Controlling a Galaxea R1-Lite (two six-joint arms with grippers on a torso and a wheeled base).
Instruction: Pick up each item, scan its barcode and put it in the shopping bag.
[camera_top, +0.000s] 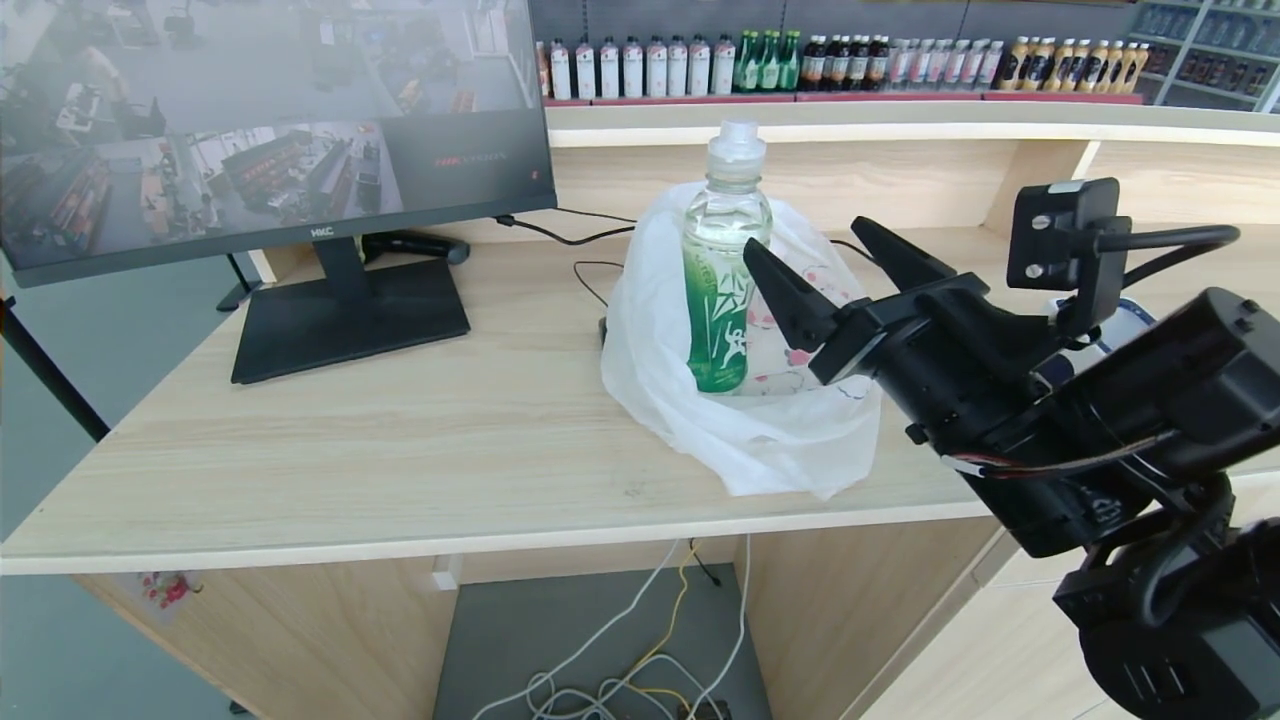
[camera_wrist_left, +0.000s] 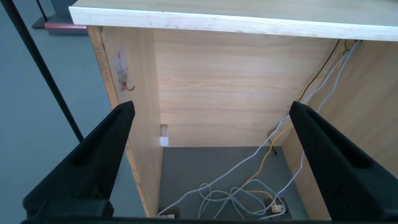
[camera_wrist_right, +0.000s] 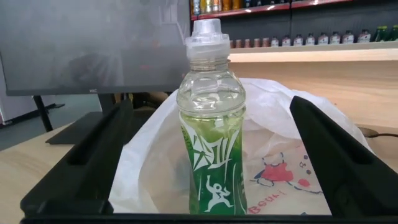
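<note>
Head view: the wooden counter (camera_top: 400, 440) spans the scene, with the monitor (camera_top: 260, 110) at ten o'clock on it. Just right of centre slumps the white shopping bag (camera_top: 660, 390). The green-labelled bottle (camera_top: 722, 300) stands upright inside it, cap above the plastic. My right gripper (camera_top: 808, 245) hangs at four o'clock from the bottle, jaws spread wide and empty, pointing at it. My left gripper (camera_wrist_left: 211, 106) sits low in front of the counter, also spread, holding nothing. The risk I judge is a tip. The bottle is tall and stands on loose film, so a finger clipping it or snagging the bag could topple it or drag both toward the near edge.
</note>
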